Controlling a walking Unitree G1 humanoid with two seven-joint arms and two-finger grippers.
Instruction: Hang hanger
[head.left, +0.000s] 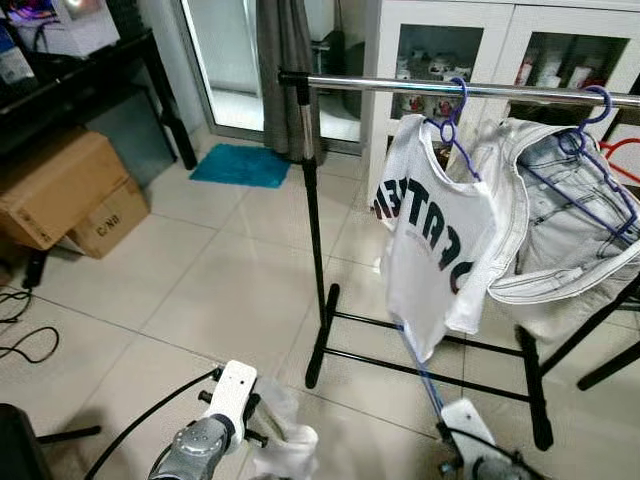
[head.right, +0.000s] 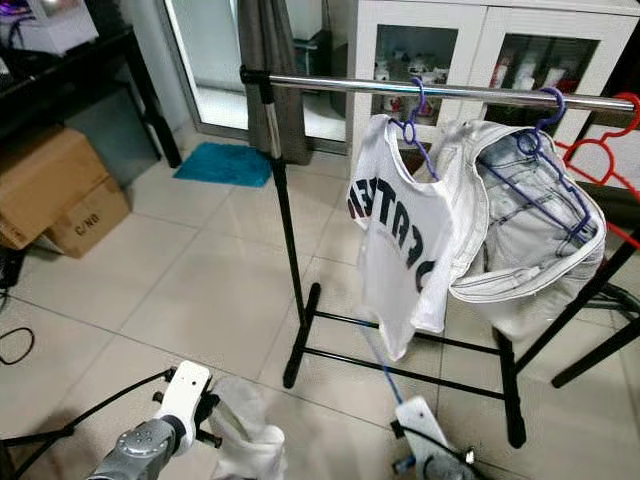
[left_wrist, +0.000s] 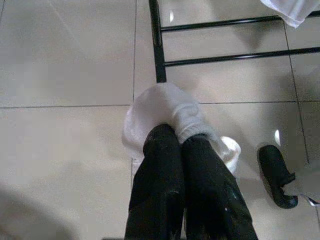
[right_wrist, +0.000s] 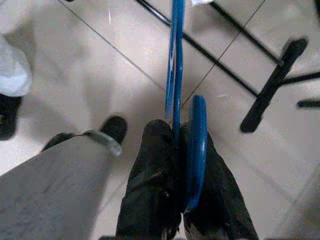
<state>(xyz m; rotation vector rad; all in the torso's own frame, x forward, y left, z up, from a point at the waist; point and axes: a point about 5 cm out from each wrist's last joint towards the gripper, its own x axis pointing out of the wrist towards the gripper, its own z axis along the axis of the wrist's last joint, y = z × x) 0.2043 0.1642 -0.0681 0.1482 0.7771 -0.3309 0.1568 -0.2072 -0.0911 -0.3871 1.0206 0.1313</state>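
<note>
Right wrist view — right hand (right_wrist: 176, 150) low, clamped on blue hanger (right_wrist: 175, 60).

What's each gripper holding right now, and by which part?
Left gripper is shut on a bunched white garment, by a fold. Right gripper is shut on a blue hanger, near its curved end.

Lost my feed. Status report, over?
Left gripper shut on white cloth, low. Right gripper shut on blue hanger, below the rail. T-shirt and denim bottoms already hung.
</note>
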